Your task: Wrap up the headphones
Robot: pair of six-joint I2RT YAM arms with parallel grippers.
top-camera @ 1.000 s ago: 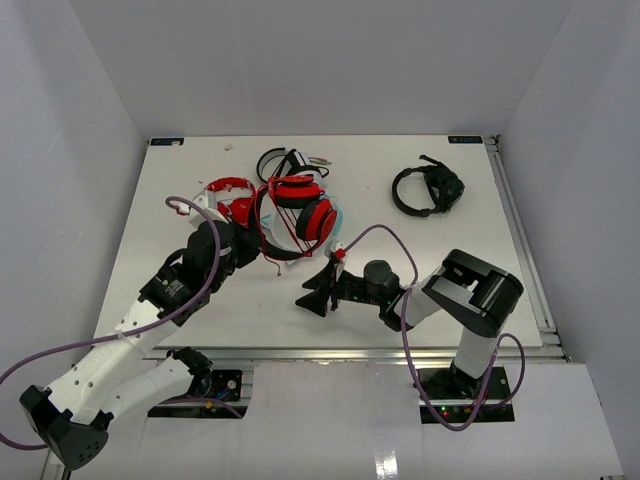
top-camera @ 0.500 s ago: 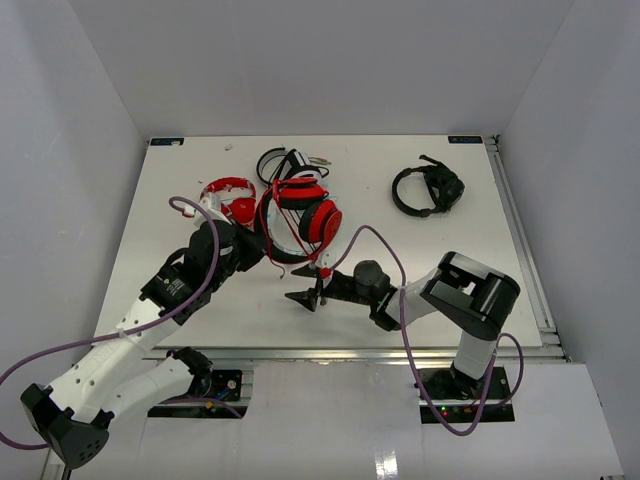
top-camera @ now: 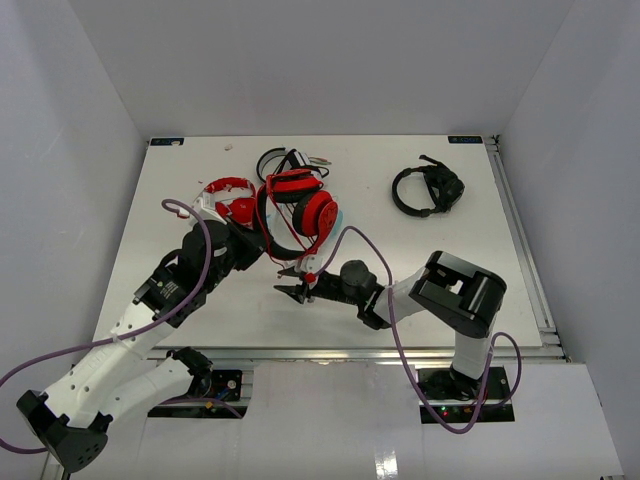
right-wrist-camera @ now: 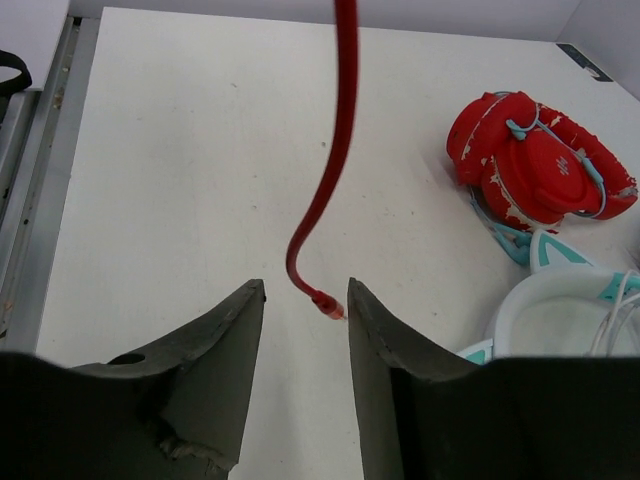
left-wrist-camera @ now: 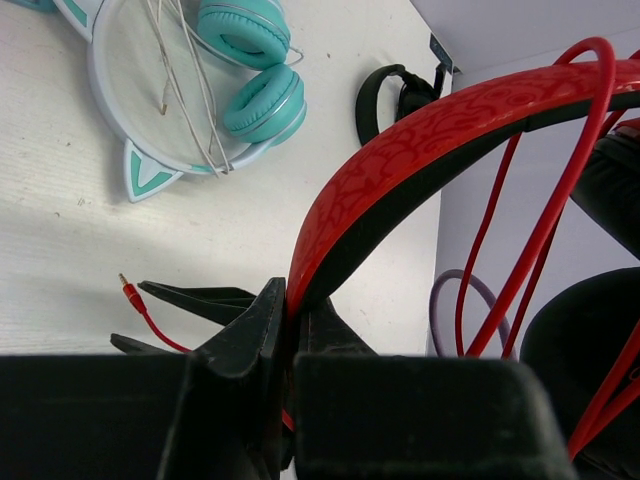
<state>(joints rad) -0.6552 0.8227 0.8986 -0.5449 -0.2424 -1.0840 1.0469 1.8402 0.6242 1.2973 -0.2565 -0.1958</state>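
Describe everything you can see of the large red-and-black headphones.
The headphones are an over-ear pair: a headband that is red with an embossed pattern outside and black inside, round red-and-black ear cups, and a thin red cable ending in a jack plug. The left gripper pinches the headband. The cable hangs in loops, its plug dangling between the parted jaws of the right gripper.

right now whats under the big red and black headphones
A white-and-teal cat-ear headset lies on the table beneath them; from above the headphones cover most of it.
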